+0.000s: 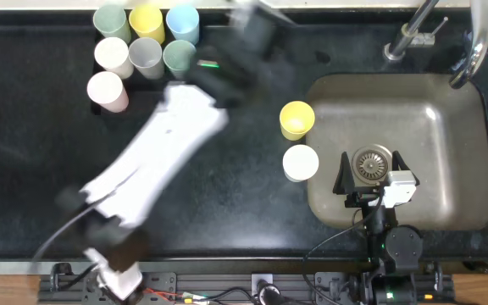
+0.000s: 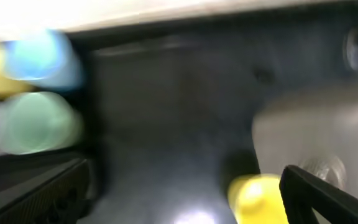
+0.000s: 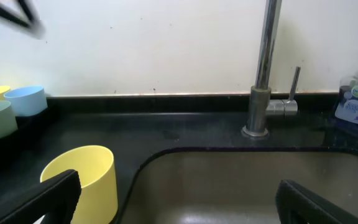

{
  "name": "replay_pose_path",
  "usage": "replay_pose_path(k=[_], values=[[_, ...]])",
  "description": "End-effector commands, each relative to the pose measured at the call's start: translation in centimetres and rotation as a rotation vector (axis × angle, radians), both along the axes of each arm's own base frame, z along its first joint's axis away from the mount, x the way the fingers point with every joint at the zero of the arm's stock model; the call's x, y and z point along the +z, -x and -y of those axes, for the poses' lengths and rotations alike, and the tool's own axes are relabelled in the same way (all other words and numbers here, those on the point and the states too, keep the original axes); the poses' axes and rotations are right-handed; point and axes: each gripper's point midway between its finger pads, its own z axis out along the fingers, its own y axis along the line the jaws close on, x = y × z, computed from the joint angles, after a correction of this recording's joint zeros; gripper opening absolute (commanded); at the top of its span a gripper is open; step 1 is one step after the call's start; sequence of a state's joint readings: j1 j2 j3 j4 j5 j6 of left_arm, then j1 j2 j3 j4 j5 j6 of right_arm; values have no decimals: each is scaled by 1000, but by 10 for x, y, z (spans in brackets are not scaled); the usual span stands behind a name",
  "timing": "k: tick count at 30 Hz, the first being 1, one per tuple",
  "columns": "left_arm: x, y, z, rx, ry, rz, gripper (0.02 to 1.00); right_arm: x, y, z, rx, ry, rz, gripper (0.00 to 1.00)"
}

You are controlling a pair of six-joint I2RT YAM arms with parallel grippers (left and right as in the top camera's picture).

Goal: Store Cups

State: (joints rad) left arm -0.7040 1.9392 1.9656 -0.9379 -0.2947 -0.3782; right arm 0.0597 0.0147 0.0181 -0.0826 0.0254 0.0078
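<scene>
— Cups (image 1: 146, 52), where do we see them?
— Seven cluster at the surface's (image 1: 227, 203) far left; a yellow cup (image 1: 296, 119) and a white cup (image 1: 300, 163) stand beside the sink (image 1: 447, 169).
— End effectors?
— We see both released and empty: the left end effector (image 2: 185, 171) above the surface, the right end effector (image 3: 179, 183) over the sink.

Cup cluster (image 1: 146, 52) left of sink (image 1: 447, 152)

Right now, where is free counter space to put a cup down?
Bare counter: in front of the cup cluster; between the left arm and the yellow cup and white cup beside the sink. Crowded: the cluster.
</scene>
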Motion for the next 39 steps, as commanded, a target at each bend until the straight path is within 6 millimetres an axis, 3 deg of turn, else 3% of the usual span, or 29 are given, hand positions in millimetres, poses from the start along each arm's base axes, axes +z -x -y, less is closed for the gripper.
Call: replay_pose_path(k=[1, 3, 6, 13, 21, 27, 39], values=[[-46, 0, 30, -109, -131, -46, 1000, -3, 0, -1, 6, -8, 1, 996], [-74, 7, 39, -145, -117, -132, 1000, -3, 0, -1, 6, -8, 1, 996], [-92, 11, 40, -142, -91, -207, 998, -3, 0, -1, 6, -8, 1, 996], [-100, 19, 22, -106, -118, -277, 998, -3, 0, -1, 6, -8, 1, 993], [-110, 29, 35, -153, -67, -344, 996, -3, 0, -1, 6, -8, 1, 996], [-117, 37, 27, -147, -95, -387, 993, -3, 0, -1, 6, -8, 1, 993], [-146, 34, 32, -149, -102, -431, 967, -3, 0, -1, 6, -8, 1, 998]])
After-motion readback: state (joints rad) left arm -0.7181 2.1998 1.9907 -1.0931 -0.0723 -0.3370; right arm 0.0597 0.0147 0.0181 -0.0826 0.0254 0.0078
